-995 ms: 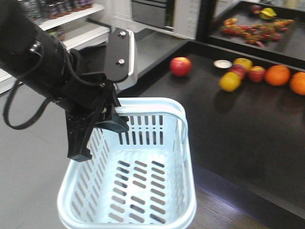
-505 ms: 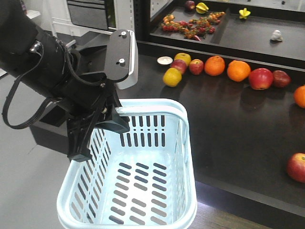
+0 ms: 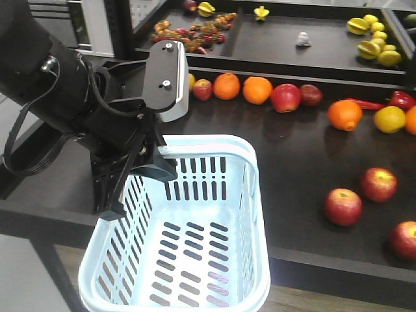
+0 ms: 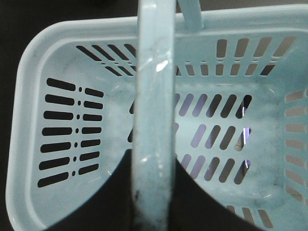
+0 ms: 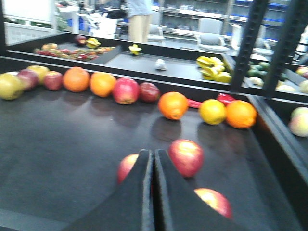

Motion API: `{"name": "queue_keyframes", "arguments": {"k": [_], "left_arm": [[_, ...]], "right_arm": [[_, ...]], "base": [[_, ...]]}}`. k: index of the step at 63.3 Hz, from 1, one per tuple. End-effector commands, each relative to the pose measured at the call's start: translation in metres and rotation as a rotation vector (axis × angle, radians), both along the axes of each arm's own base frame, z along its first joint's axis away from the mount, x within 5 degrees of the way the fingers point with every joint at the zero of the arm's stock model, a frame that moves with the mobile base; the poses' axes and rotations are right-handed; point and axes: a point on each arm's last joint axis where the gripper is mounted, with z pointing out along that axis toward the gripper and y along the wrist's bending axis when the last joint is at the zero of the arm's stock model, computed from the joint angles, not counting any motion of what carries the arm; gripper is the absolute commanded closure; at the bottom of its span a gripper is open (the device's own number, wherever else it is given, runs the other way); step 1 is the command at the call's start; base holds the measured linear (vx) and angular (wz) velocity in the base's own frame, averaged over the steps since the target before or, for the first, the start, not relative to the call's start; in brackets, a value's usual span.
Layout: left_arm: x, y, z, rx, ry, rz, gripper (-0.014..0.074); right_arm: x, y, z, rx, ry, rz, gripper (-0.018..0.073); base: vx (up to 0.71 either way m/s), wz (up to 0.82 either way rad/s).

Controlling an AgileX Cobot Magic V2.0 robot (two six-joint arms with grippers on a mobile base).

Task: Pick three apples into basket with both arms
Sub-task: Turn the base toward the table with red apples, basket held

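At the basket handle: left gripper (image 4: 154,199) is clenched on the handle (image 4: 154,96), with one dark finger (image 4: 103,204) pressed against each side of the bar.
Left arm: left arm (image 3: 58,97) comes in from the upper left of the front view, and the basket hangs from its gripper.
Basket: basket (image 3: 257,214) sits across the worktop's (image 3: 286,156) front edge, toward the left end. Whether it touches the surface cannot be told.
Right gripper: right gripper (image 5: 153,192) has its fingers pressed flat together with nothing between them. It is over the worktop and points toward the apples.
Apples: all three lie on the worktop near its right end, close to the front edge and apart from one another. They are the left apple (image 3: 342,207), back apple (image 3: 379,184) and front apple (image 3: 404,239).
In the way: in the right wrist view, one finger covers part of the left apple (image 5: 126,166).
Around: a row of fruit runs along the back edge, including oranges (image 3: 227,86), a lemon (image 3: 389,119) and a red pepper (image 3: 400,99), well apart from the basket.
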Motion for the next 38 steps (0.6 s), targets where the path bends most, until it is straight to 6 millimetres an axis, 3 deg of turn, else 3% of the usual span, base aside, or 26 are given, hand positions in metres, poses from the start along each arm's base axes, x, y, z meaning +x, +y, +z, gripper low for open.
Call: {"name": "queue_keyframes", "arguments": {"k": [1, 38], "left_arm": [[-0.0086, 0.0011, 0.0243, -0.102, -0.069, 0.013, 0.0603], [-0.0086, 0.0011, 0.0243, -0.102, -0.069, 0.013, 0.0603]], "right_arm": [[0.0008, 0.0, 0.0037, -0.014, -0.064, 0.0, 0.0568], [0.0008, 0.0, 0.0036, -0.014, -0.063, 0.0, 0.0568]], "base": [[0.02, -0.37], [0.02, -0.3]]}}
